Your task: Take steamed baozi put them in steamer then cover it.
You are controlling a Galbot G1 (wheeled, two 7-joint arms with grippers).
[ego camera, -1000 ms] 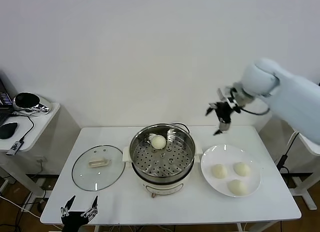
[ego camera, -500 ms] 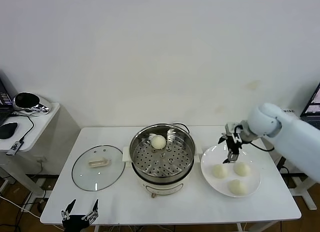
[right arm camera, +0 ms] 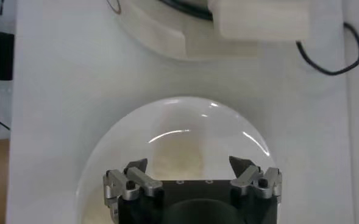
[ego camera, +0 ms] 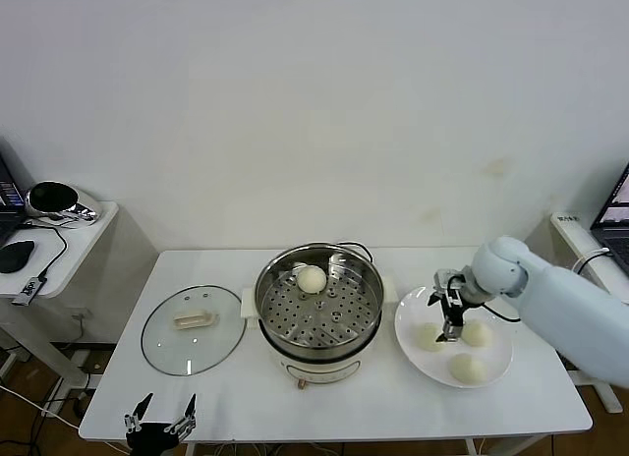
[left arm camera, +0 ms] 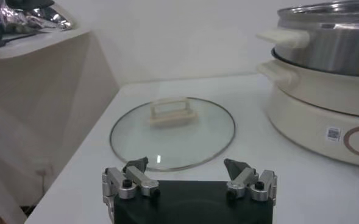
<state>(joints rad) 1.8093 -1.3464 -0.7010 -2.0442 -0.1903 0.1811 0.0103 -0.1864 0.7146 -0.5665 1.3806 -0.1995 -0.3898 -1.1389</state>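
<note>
The steamer (ego camera: 316, 313) stands mid-table with one baozi (ego camera: 312, 278) on its perforated tray. Three more baozi lie on the white plate (ego camera: 497, 354) to the right: a left one (ego camera: 427, 337), a right one (ego camera: 478, 333) and a front one (ego camera: 468, 368). My right gripper (ego camera: 450, 316) is open and low over the plate, just above the left bun and beside the right one. In the right wrist view the open gripper (right arm camera: 188, 164) has a blurred cream bun (right arm camera: 177, 152) between its tips. My left gripper (ego camera: 157, 425) is open and parked at the table's front edge.
The clear glass lid (ego camera: 193, 328) with its cream handle lies flat to the left of the steamer; it also shows in the left wrist view (left arm camera: 172, 131). A black cable (right arm camera: 344, 52) runs behind the steamer base. A side table with gear stands far left.
My right gripper has come down from high above the table's back right to just over the plate and the left bun. The left arm has stayed put.
</note>
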